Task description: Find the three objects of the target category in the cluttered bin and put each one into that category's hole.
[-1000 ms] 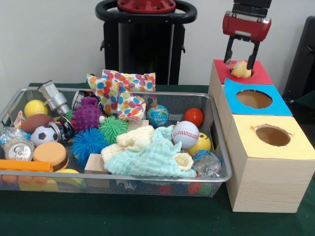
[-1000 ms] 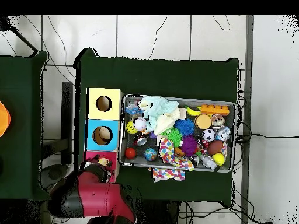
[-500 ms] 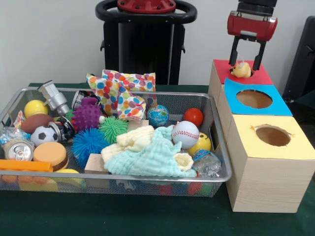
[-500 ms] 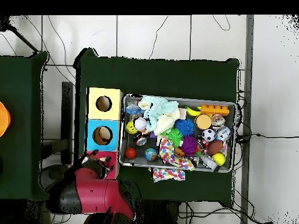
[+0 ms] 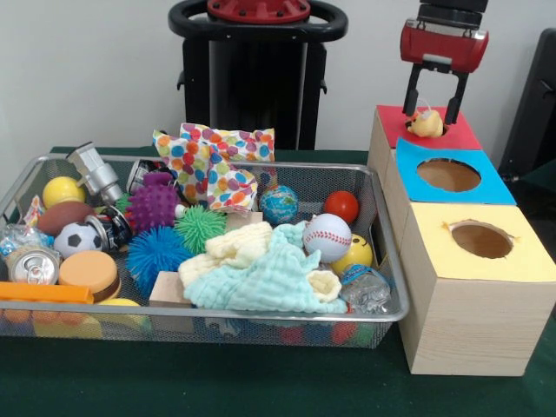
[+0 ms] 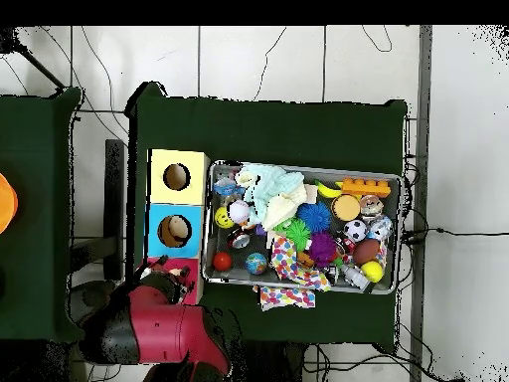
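The wire bin (image 5: pixel 382 252) stood on the green table (image 5: pixel 261 382), full of balls, cloths and other small things. Just beside it stood the row of three boxes: the yellow box (image 5: pixel 512 261), the blue box (image 5: pixel 486 187) and the red box (image 5: pixel 460 135), each with a hole on top. My gripper (image 5: pixel 433 113) hung above the red box with its two fingers apart, gripping nothing. A small yellowish object (image 5: pixel 426 124) sat in the hole of the red box, between my fingertips.
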Controlling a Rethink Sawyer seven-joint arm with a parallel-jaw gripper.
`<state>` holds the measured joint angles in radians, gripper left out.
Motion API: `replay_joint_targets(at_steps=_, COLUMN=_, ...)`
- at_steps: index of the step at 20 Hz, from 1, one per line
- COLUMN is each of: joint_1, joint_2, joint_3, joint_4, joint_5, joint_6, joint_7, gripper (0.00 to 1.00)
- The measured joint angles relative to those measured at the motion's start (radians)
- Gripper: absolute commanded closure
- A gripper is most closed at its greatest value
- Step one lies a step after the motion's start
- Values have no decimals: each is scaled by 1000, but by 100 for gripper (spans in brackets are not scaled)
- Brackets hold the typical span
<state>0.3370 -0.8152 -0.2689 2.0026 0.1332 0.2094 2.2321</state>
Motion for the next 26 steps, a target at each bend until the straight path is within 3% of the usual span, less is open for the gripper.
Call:
replay_joint_targets(at_steps=10, joint_1=-1, joint_2=-5, joint_3=0, joint_4=0, joint_5=0, joint_6=13, joint_7=0, gripper=0)
replay_joint_targets(at_steps=11, joint_1=1, joint_2=-5, joint_3=-1, joint_4=0, joint_5=0, joint_6=13, joint_7=0, gripper=100)
replay_joint_targets(at_steps=26, joint_1=16, joint_2=-5, joint_3=-4, joint_4=0, joint_5=0, joint_6=13, joint_7=0, gripper=100)
